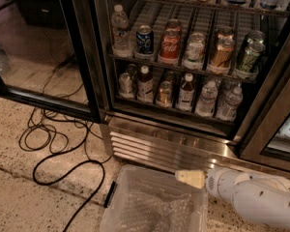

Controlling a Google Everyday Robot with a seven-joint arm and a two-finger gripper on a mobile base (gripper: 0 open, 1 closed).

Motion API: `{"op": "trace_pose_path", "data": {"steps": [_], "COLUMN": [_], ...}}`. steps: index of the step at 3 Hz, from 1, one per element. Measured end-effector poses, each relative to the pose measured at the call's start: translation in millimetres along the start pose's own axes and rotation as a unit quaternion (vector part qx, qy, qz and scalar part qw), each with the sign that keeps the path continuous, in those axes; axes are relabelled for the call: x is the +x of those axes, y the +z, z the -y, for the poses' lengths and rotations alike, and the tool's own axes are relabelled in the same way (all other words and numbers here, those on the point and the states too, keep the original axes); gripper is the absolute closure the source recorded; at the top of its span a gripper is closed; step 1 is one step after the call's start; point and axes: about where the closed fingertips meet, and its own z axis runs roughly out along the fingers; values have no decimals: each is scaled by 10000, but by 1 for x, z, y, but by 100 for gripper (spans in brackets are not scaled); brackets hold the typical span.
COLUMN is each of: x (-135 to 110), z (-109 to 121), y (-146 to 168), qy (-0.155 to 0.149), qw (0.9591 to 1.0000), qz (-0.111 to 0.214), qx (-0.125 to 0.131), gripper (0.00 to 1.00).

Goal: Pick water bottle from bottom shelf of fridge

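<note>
The fridge point(154, 146) stands open in front of me, with its louvred grille at the base. On the bottom shelf point(174, 111) two clear water bottles with white caps stand at the right, one point(206, 97) beside the other point(229, 102). To their left are dark-filled bottles point(185, 92) and metal cans point(126, 84). My gripper point(190, 178) is low at the bottom right, on the end of the white arm point(253, 199). It is well below and in front of the shelf, over a plastic bin, and holds nothing I can see.
A clear plastic bin point(135, 177) lined with bubble wrap sits on the floor under the gripper. Black cables point(53, 144) loop over the speckled floor at left. The open glass door point(34, 47) stands at left. The rack above holds cans point(169, 46) and a taller water bottle point(120, 30).
</note>
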Motion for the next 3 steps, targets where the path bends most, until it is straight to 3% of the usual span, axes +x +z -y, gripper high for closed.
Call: {"op": "trace_pose_path", "data": {"steps": [1,2,3], "x": [-14,-26,-26], "z": [27,28,28], "y": [13,35,35], "qy": [50,409,409], "qw": [9986,9960,9959], "qz": [417,511,511], "qx": [317,616,616], "gripper": [0,0,0]}}
